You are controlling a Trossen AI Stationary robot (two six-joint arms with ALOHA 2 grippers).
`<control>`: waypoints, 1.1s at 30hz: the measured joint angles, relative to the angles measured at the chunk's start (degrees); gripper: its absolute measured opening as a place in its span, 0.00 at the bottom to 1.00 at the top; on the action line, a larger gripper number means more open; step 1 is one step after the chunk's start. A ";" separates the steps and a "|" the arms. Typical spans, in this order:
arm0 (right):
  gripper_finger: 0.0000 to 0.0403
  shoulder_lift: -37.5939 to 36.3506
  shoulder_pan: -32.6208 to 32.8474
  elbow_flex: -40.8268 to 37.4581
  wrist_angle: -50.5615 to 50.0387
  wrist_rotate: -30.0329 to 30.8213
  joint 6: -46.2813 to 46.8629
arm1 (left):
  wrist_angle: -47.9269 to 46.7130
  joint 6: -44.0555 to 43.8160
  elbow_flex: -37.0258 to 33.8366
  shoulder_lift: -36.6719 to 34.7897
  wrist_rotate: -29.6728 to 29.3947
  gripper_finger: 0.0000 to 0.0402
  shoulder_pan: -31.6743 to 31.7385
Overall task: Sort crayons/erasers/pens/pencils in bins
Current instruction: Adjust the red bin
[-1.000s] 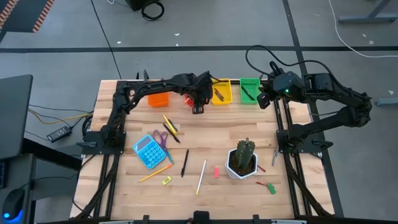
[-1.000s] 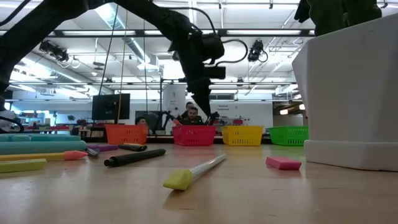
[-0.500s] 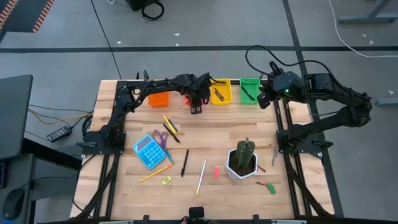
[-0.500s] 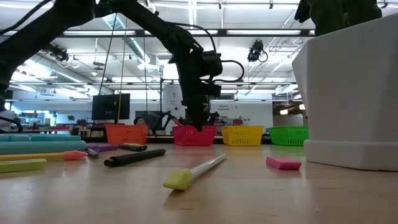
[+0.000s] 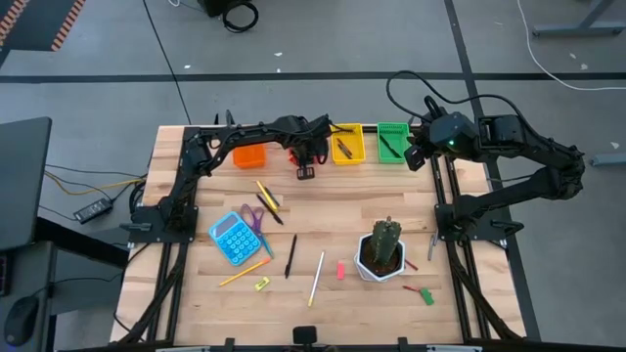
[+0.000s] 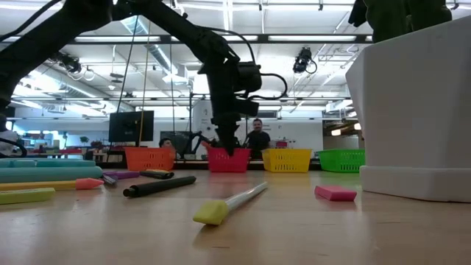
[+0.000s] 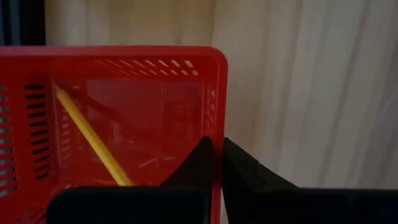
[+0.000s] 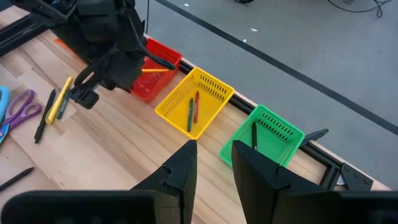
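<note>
Four bins stand along the table's far edge: orange (image 5: 248, 155), red (image 5: 292, 154), yellow (image 5: 347, 145) and green (image 5: 393, 142). My left gripper (image 5: 304, 158) points down at the red bin (image 7: 124, 124) and is shut on its wall. A yellow pencil (image 7: 93, 140) lies slanted inside that bin. Crayons lie in the yellow bin (image 8: 194, 102), and a dark stick in the green bin (image 8: 264, 134). Pens (image 5: 290, 256), pencils (image 5: 317, 279) and a pink eraser (image 5: 340, 270) lie loose on the table. My right gripper (image 8: 214, 155) waits open, raised at the far right. My left gripper has one finger inside the red bin and one outside. They are closed on the rim of the wall (image 7: 217, 134) that faces the middle of the table. The fingers (image 6: 228, 146) come from above, pointing steeply down. The bin stands on the table.
A blue calculator (image 5: 233, 238) and purple scissors (image 5: 254, 217) lie at the near left. A white cactus pot (image 5: 381, 252) stands at the near right, with crayons (image 5: 421, 291) beside it. A person (image 6: 257, 136) shows in the room behind.
My left gripper has come down and a little toward the table's left edge, onto the red bin, and has tipped to point more steeply down. The right arm has kept still.
</note>
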 joint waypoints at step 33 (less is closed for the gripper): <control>0.27 0.00 0.00 0.00 0.02 0.00 -0.42 | -7.09 -0.12 -0.03 -0.04 0.07 0.16 0.96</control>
